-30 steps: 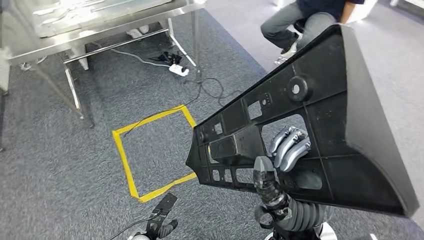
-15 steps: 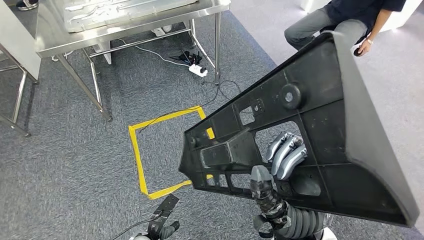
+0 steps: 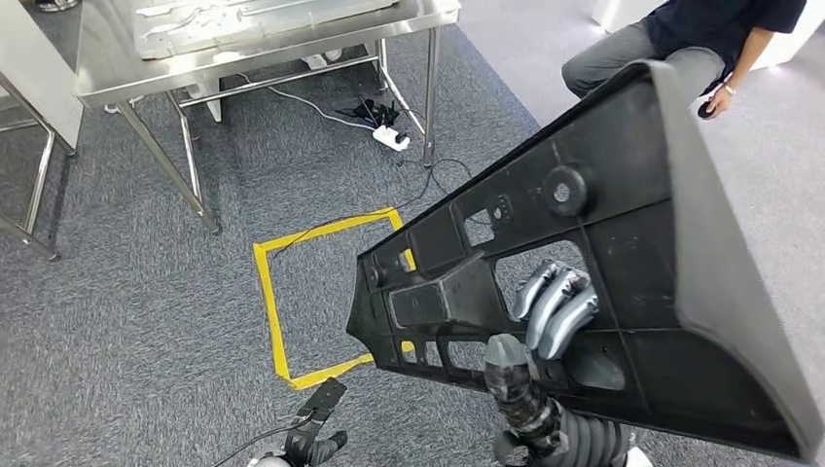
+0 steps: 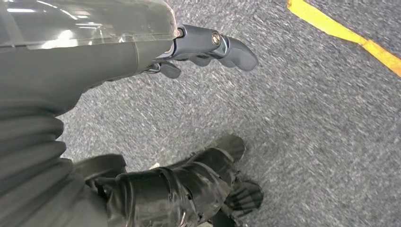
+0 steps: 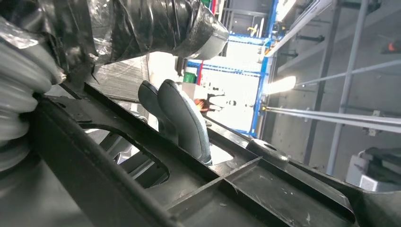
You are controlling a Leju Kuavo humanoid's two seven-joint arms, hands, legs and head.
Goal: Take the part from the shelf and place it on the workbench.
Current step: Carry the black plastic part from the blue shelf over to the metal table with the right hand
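**Head view: part in carry, workbench ahead across open carpet**

Head view has the right hand (image 3: pixel 545 321) gripping the large black part (image 3: pixel 623 253) — fingers (image 3: pixel 556 304) hooked through a cut-out in its ribbed face, thumb on the near side. The right wrist view agrees: fingers (image 5: pixel 182 118) wrapped over a rib of the part (image 5: pixel 246 189). The part is held up at chest height, tilted, its narrow end pointing toward the yellow tape square (image 3: pixel 326 297) on the floor.

The left hand (image 3: pixel 313 443) hangs low beside the body. In the left wrist view its fingers (image 4: pixel 222 45) are spread loosely over carpet with nothing in them.

Steel workbench (image 3: pixel 117 68) stands well ahead to the left, already bearing metal trays (image 3: pixel 243 15).

Risks, as I judge them:
- One-handed hold on a long, wide panel — grip sits off-centre, so the part may pivot or slip out on a jolt.
- The part blocks much of the forward view on the right, where a seated person (image 3: pixel 681 49) is near its far edge.
- Power strip and cables (image 3: pixel 389 136) lie by the bench leg: a trip hazard.

Open carpet lies between the tape square and the bench, room enough to approach. The bench legs and rim look like the edges to clear.
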